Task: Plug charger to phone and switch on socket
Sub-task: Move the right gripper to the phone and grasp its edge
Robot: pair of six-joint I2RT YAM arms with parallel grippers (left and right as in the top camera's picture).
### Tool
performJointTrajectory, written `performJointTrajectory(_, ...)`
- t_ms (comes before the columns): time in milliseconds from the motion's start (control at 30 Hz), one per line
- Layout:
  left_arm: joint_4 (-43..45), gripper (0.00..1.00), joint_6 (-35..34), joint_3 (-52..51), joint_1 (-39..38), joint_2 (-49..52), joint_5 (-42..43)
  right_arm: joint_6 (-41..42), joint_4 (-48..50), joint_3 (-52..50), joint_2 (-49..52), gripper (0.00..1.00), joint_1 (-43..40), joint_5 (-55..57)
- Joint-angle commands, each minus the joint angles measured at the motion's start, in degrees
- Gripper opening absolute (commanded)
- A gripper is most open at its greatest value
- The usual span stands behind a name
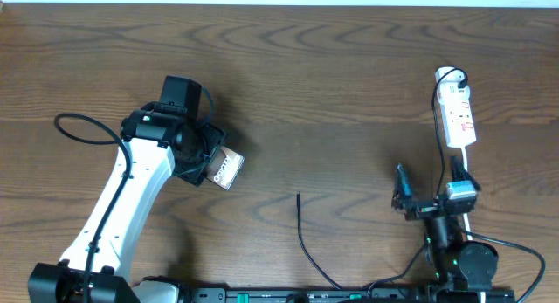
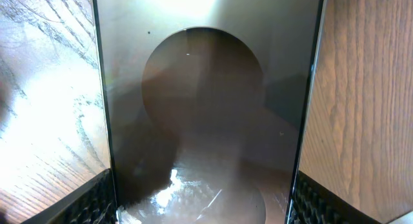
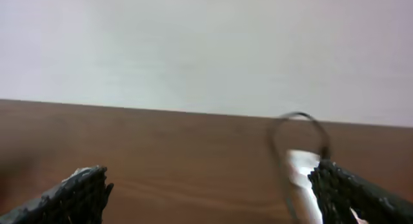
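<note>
Two grippers split the work: the left gripper [image 1: 217,163] grips the phone [image 1: 229,169] at the left, and the charger [image 1: 300,220] lies loose to the phone's right, its free end pointing at the far edge, nearer this gripper. The right gripper [image 1: 403,192] gapes wide and empty, the socket [image 1: 457,115] just beyond it. Only the left wrist view shows the phone's dark oval [image 2: 203,95]; only overhead shows the charger's free end.

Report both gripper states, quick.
Left gripper: closed, holding the phone.
Right gripper: open, holding nothing.
</note>
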Motion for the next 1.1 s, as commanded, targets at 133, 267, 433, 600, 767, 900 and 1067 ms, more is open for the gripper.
performJointTrajectory(133,-0.09,0.07,0.98,0.20,-0.13,-0.81,-1.01,8.48,-4.50,11.43,5.77,0.99,-0.24,-12.81)
performJointTrajectory(267,-0.09,0.07,0.96,0.20,-0.13,-0.81,-1.01,4.90,-11.45,24.57,21.16,0.99,-0.24,-20.35)
performJointTrajectory(433,-0.09,0.07,0.96,0.20,-0.13,-0.81,-1.01,4.83,-25.11,43.36,49.57,0.99,-0.24,-32.46)
performJointTrajectory(600,-0.09,0.07,0.96,0.20,-0.13,-0.81,-1.01,8.24,-26.29,55.15,74.14,0.99,-0.02,-58.18)
performJointTrajectory(767,-0.09,0.08,0.76,0.20,-0.13,-0.81,-1.01,25.22,-13.94,56.52,91.14,0.99,0.96,-69.81)
performJointTrajectory(900,-0.04,0.08,0.76,0.20,-0.13,-0.81,-1.01,25.90,-6.40,56.52,98.57,0.96,4.09,-76.43)
performJointTrajectory(1067,0.17,0.08,-1.81,0.20,-0.13,-0.81,-1.05,25.90,-5.64,56.52,103.08,0.93,10.69,-71.08)
